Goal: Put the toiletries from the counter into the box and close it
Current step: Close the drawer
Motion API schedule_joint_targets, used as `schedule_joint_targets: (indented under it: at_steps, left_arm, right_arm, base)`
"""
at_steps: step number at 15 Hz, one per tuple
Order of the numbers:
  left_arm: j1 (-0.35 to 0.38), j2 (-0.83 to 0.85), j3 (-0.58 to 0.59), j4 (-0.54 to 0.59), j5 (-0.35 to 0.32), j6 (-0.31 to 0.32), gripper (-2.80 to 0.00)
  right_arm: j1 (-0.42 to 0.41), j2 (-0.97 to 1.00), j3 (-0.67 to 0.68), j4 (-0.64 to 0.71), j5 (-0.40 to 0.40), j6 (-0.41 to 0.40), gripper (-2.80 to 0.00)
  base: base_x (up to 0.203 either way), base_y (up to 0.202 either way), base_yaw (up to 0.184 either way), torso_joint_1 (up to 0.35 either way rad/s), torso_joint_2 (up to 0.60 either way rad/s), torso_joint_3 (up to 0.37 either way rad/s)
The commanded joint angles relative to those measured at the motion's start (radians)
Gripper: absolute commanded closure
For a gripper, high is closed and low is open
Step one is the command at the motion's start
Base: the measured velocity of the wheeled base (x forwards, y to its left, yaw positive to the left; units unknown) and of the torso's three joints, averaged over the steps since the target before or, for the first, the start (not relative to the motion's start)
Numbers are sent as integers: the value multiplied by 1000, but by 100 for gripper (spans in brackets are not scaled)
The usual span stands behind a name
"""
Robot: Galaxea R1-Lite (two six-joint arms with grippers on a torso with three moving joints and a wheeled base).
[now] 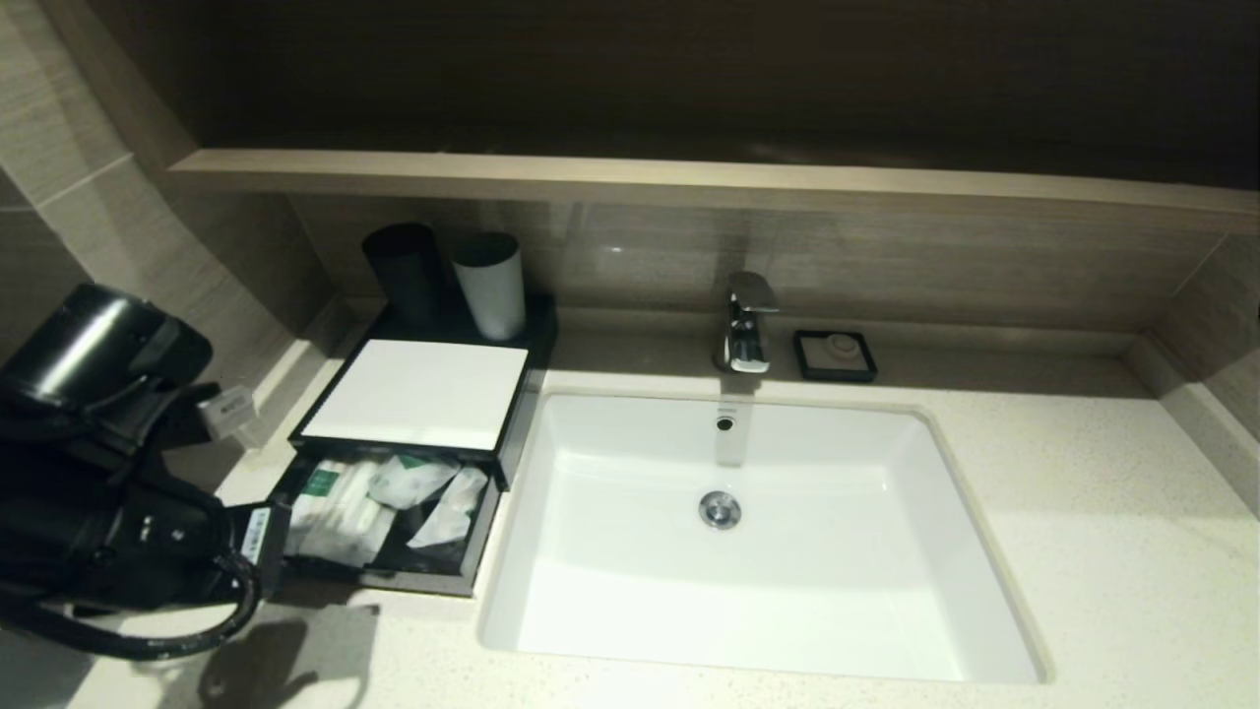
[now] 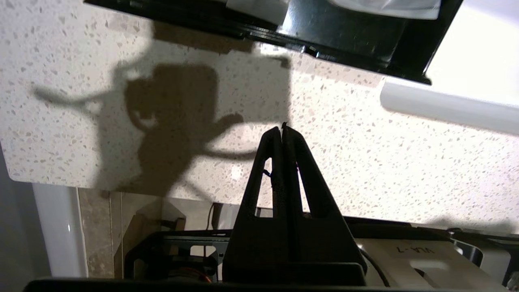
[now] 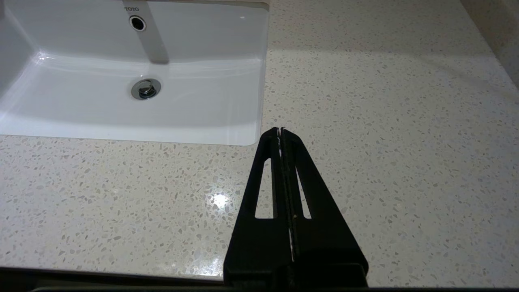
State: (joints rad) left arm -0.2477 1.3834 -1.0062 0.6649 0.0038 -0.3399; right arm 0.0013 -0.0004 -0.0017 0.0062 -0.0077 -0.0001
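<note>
Sachets [image 1: 364, 502] lie in the drawer [image 1: 394, 517] of the box [image 1: 413, 394], at 9 o'clock of the basin [image 1: 748, 532]; no toiletries visible on the counter [image 1: 1102, 532]. Drawer not yet shut. Left gripper [image 2: 282, 129] closed, empty, near the drawer front. Right gripper [image 3: 280, 130] closed, idle over the counter.

left arm [image 1: 98, 473]: black, bulky | white labels | looping black cable | gripper [image 2: 282, 129]: black, slotted
</note>
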Motion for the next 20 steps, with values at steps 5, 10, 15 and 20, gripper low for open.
schedule_joint_targets:
  at_steps: [5, 10, 15, 20]
  left_arm:
    - [-16, 25, 92, -13, -5, -55, 0]
    - [-16, 89, 110, -47, -1, -59, 0]
    - [-15, 151, 109, -83, 4, -71, 0]
    - [-13, 202, 106, -127, 4, -73, 0]
  right_arm:
    - [0, 0, 0, 0, 0, 0, 0]
    - [0, 0, 0, 0, 0, 0, 0]
    - [0, 0, 0, 0, 0, 0, 0]
    - [0, 0, 0, 0, 0, 0, 0]
  base:
    - [0, 0, 0, 0, 0, 0]
    - [0, 0, 0, 0, 0, 0]
    - [0, 0, 0, 0, 0, 0]
    - [0, 0, 0, 0, 0, 0]
